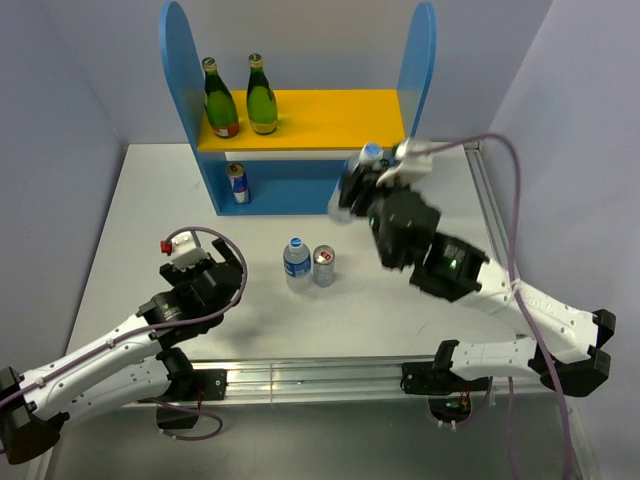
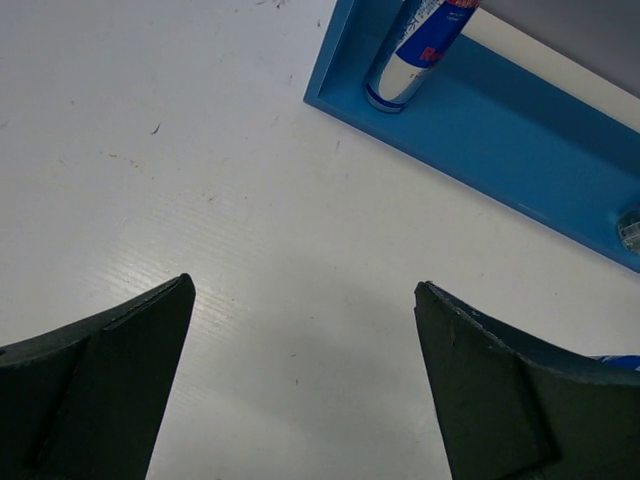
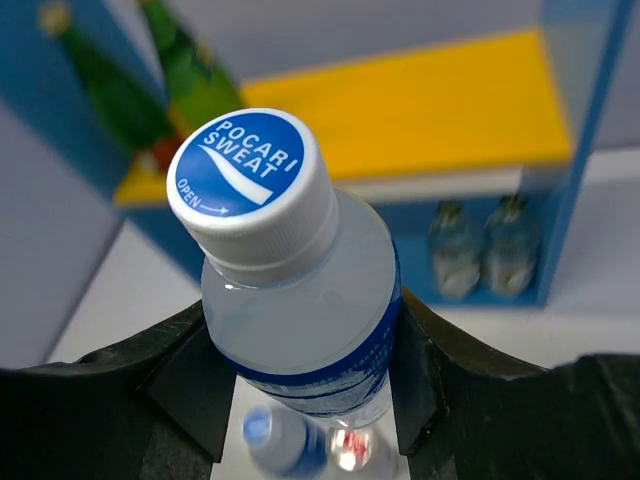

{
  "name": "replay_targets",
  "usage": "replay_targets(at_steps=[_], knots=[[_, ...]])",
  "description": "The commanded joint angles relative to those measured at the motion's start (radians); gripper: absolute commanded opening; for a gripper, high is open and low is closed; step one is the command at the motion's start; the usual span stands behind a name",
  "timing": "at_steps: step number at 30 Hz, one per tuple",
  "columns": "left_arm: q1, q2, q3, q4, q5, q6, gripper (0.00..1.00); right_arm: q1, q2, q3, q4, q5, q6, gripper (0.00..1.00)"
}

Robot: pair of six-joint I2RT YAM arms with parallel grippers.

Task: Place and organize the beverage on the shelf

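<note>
The right end effector (image 3: 305, 335) is clamped on a clear water bottle (image 3: 295, 300). Its two dark fingers (image 3: 195, 375) press the blue-labelled body from either side, just below the shoulder. The bottle's blue cap (image 3: 245, 170) reads "Pocari Sweat". In the top external view this bottle (image 1: 371, 153) leans with its cap toward the shelf (image 1: 178, 70), in front of the shelf's right half and near the right side panel.

The left end effector (image 2: 302, 300) has its fingers (image 2: 110, 385) spread wide apart with nothing between them. It hovers over bare white tabletop (image 2: 200, 150), low on the left side and well apart from the shelf front.

Two green glass bottles (image 1: 220, 100) stand upright side by side at the left end of the yellow-orange upper board. On the blue lower tier beneath them a small blue-and-silver can (image 1: 237, 184) stands upright near the left panel; the left wrist view shows the same can just inside the tier's front edge.

A second water bottle (image 1: 297, 264) and a second can (image 1: 324, 266) stand upright just beside each other on the tabletop, between the two arms, the bottle on the left.
</note>
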Motion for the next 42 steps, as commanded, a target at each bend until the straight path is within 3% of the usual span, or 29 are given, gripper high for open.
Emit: replay_targets(at_steps=[1, 11, 14, 22, 29, 33, 34, 37, 42], knots=[[-0.004, -0.038, -0.012, 0.028, -0.001, 0.008, 0.98, -0.144, 0.087, 0.233, 0.094, -0.046, -0.182, 0.00], [-0.004, -0.046, -0.018, 0.048, 0.024, 0.028, 0.98, -0.470, 0.558, 0.896, -0.012, -0.239, -0.231, 0.00], [-0.004, -0.050, -0.019, 0.050, 0.032, 0.031, 0.98, -0.522, 0.659, 1.010, -0.030, -0.267, -0.220, 0.00], [-0.004, -0.055, -0.030, 0.069, 0.044, 0.046, 0.98, -0.619, 0.739, 1.018, 0.003, -0.287, -0.206, 0.00], [-0.004, -0.049, -0.025, 0.063, 0.042, 0.043, 0.98, -0.645, 0.687, 0.859, 0.049, -0.267, -0.154, 0.00], [-0.004, -0.050, -0.021, 0.056, 0.046, 0.038, 0.98, -0.645, 0.652, 0.783, 0.069, -0.251, -0.133, 0.64], [-0.004, -0.053, -0.021, 0.056, 0.047, 0.038, 0.98, -0.645, 0.640, 0.748, 0.074, -0.241, -0.119, 0.94], [-0.004, -0.053, -0.021, 0.057, 0.049, 0.041, 0.98, -0.645, 0.614, 0.713, 0.077, -0.241, -0.105, 1.00], [-0.004, -0.050, -0.019, 0.059, 0.047, 0.045, 0.98, -0.634, 0.522, 0.621, 0.076, -0.231, -0.081, 1.00]])
